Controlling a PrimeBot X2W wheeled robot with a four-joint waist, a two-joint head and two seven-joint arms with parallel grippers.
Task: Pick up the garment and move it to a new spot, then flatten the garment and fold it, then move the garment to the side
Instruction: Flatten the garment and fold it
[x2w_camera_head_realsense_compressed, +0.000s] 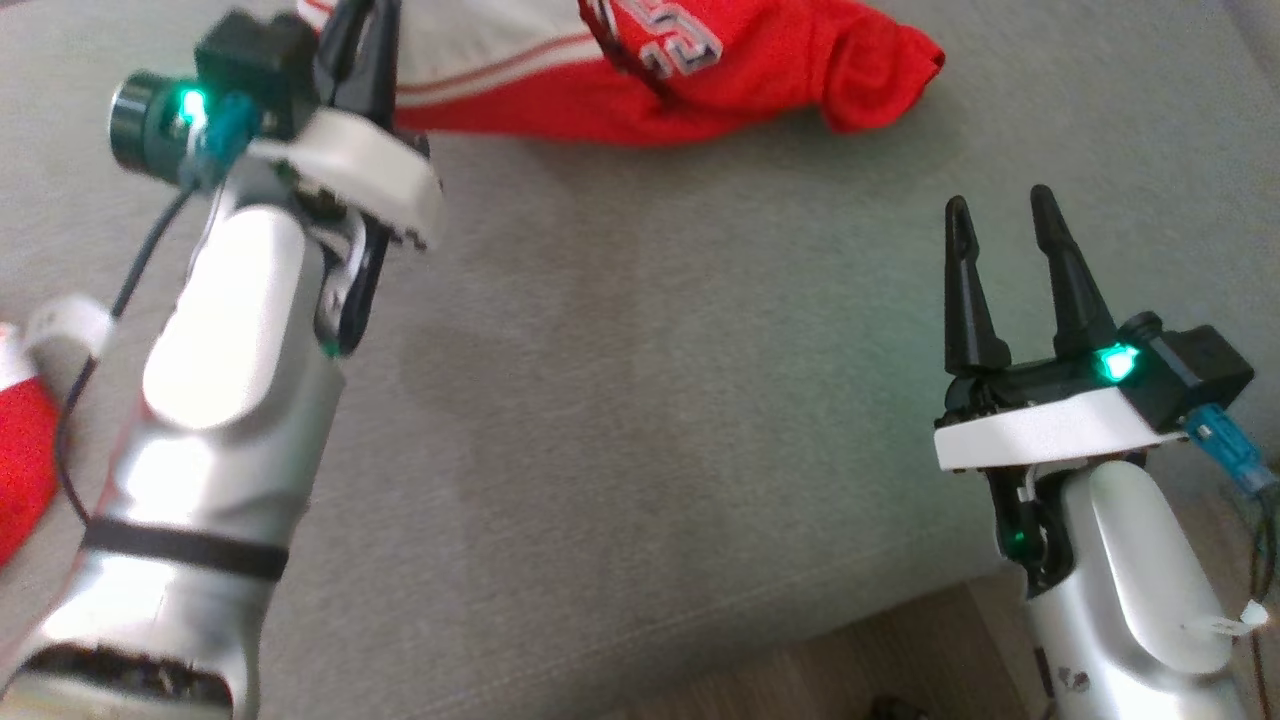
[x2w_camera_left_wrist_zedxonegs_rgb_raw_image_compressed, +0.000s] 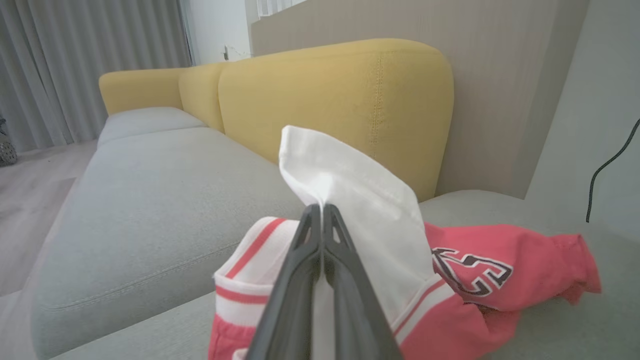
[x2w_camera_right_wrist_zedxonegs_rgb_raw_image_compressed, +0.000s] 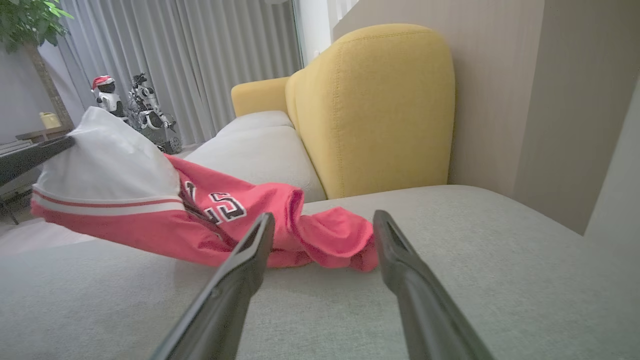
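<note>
The left gripper (x2w_camera_left_wrist_zedxonegs_rgb_raw_image_compressed: 321, 210) has its two dark fingers pressed tight together on a white fold of the garment (x2w_camera_left_wrist_zedxonegs_rgb_raw_image_compressed: 500, 300). The pinched cloth stands up in a soft peak just above the fingertips. From that peak the white panel, edged with red stripes, falls away on both sides of the fingers. The red body, with its white and black lettering, trails off to the right in the left wrist view and comes to rest on the grey seat cushion (x2w_camera_head_realsense_compressed: 640, 400).

In the head view the garment lies along the top edge, its white end at the left gripper and its red end bunched on the cushion further to the right. In the right wrist view the white end hangs raised at the left, and the red end touches the cushion.

The right gripper (x2w_camera_head_realsense_compressed: 1000, 200) has its fingers spread wide with nothing between them. It sits over the near edge of the cushion, well apart from the garment, which lies ahead of it and to its left. In its own wrist view the bunched red end shows in the gap beyond its fingertips.

A yellow backrest (x2w_camera_left_wrist_zedxonegs_rgb_raw_image_compressed: 340, 100) rises behind the cushion. A strip of wooden floor (x2w_camera_head_realsense_compressed: 850, 660) shows below the cushion's near edge. Pale curtains (x2w_camera_right_wrist_zedxonegs_rgb_raw_image_compressed: 200, 50) hang in the background.
</note>
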